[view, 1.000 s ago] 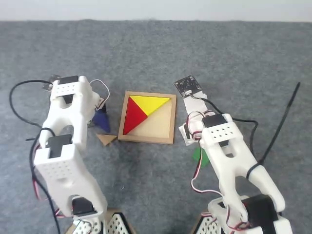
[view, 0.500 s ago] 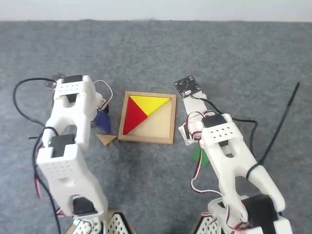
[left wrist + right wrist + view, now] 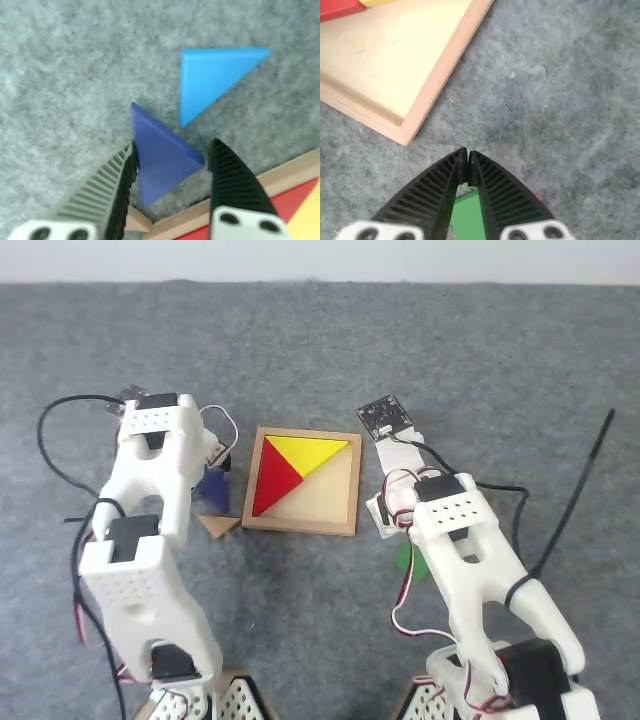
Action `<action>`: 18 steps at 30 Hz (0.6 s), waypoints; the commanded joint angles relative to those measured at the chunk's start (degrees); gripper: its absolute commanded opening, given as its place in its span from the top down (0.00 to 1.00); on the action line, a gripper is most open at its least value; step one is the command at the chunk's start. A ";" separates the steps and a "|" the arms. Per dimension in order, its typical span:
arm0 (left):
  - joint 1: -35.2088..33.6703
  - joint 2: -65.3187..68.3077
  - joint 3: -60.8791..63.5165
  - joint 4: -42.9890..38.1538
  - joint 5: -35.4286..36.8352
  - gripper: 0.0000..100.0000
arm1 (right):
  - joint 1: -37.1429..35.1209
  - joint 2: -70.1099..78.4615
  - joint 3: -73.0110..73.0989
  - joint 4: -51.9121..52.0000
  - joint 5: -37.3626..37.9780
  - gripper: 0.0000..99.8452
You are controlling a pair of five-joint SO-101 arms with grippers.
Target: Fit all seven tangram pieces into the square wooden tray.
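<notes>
The square wooden tray lies between the arms and holds a red triangle and a yellow triangle. My left gripper is just left of the tray, open around a dark blue triangle, which also shows in the high view. A light blue triangle lies on the felt beyond it. A small tan triangle sits by the tray's near left corner. My right gripper is shut and empty, above a green piece beside the tray's right edge.
Grey felt covers the whole table. Both arm bases stand at the near edge. A black cable runs along the right arm. The green piece lies partly under the right arm. The tray's right and near parts are bare wood.
My left arm has shifted slightly right toward the tray. The right arm has not moved.
</notes>
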 commanded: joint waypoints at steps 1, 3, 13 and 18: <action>0.70 -0.18 -1.10 0.70 -0.70 0.77 | -0.13 -2.95 -0.35 -0.84 0.70 0.99; 0.53 -0.18 -1.10 0.70 -0.70 0.78 | -0.13 -2.95 -0.35 -0.84 0.70 0.99; 0.70 -0.18 -0.92 0.62 -1.58 0.82 | -0.13 -2.95 -0.35 -0.84 0.70 0.99; 0.62 -0.18 -0.92 0.70 -1.58 0.82 | -0.13 -2.95 -0.35 -0.84 0.70 0.99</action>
